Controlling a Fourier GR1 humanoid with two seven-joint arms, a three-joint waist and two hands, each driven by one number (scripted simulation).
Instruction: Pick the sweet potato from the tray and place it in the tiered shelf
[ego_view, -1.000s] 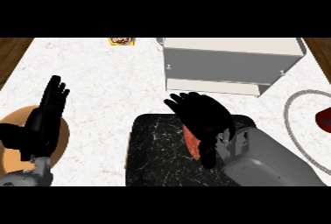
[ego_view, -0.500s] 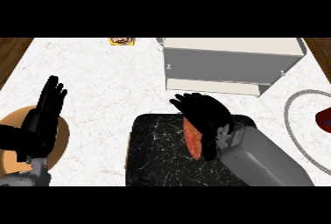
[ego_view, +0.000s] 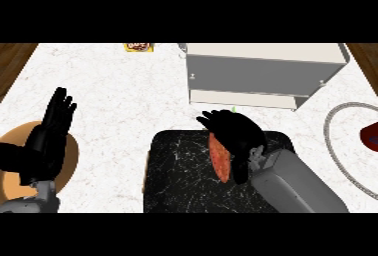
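step in hand: the grasp. right hand (ego_view: 235, 137) sits over the far half of the tray (ego_view: 177, 175), fingers still extended, not closed around the sweet potato (ego_view: 219, 161), which shows as an orange-red strip along the hand's left edge. the hand hides most of it, so i can't tell whether the thumb has closed on the hidden side. the sweet potato appears to be over the tray's middle, toward its far edge, resting on the dark surface.

left hand (ego_view: 50, 135) is well to the left of the tray, fingers straight and pointing up, resting near the view's left edge above a tan round board (ego_view: 70, 165). holds nothing.

the shelf (ego_view: 262, 75) stands just beyond the tray's far edge, a bit to its right, its open front facing the tray. a plate (ego_view: 347, 145) lies to the tray's right, and a small yellow packet (ego_view: 139, 47) is far beyond the tray, near the counter's back edge.

judgement: pick is still under way, place not started. next move calls for closing the fingers around the sweet potato, then a lift clear of the tray rim, then a short carry forward and slightly right into the shelf opening, low enough to pass under its top tier, before opening the fingers.
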